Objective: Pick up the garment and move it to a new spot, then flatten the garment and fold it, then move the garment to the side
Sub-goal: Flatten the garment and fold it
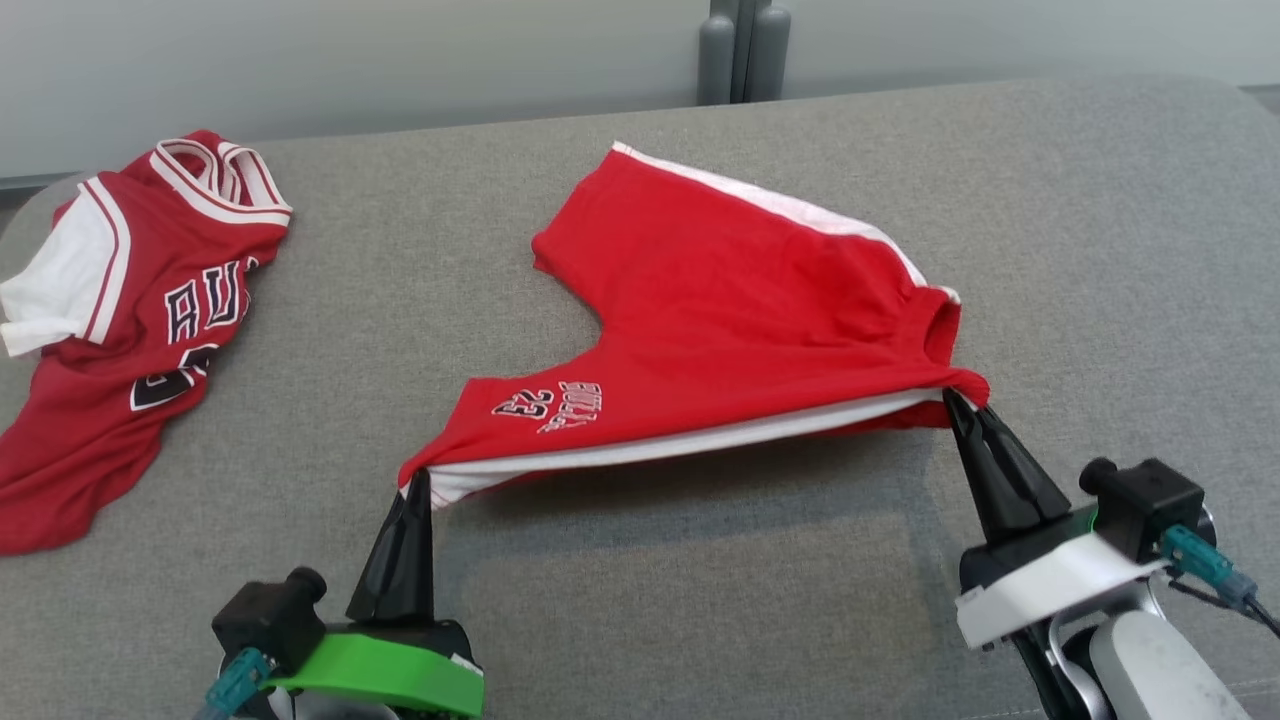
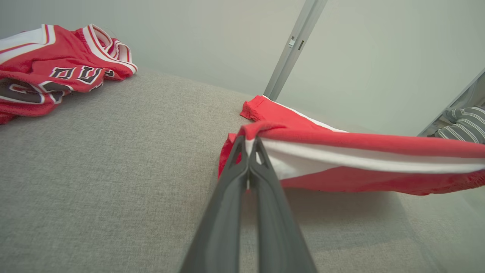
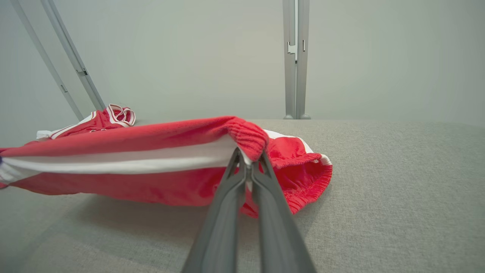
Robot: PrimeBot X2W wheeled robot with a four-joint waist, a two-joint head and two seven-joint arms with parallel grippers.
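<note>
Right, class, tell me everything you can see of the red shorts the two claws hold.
The red shorts are soft knit cloth with white side stripes, a ribbed elastic waistband and a printed 23 with lettering, upside down in the head view. The left claw is shut on a leg-hem corner and the right claw on the waistband. The near edge is lifted and stretched between them, while the far part rests on the grey cloth-covered surface.

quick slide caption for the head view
Left gripper and right gripper stretch the red shorts by the near edge; a jersey lies at left.
</note>
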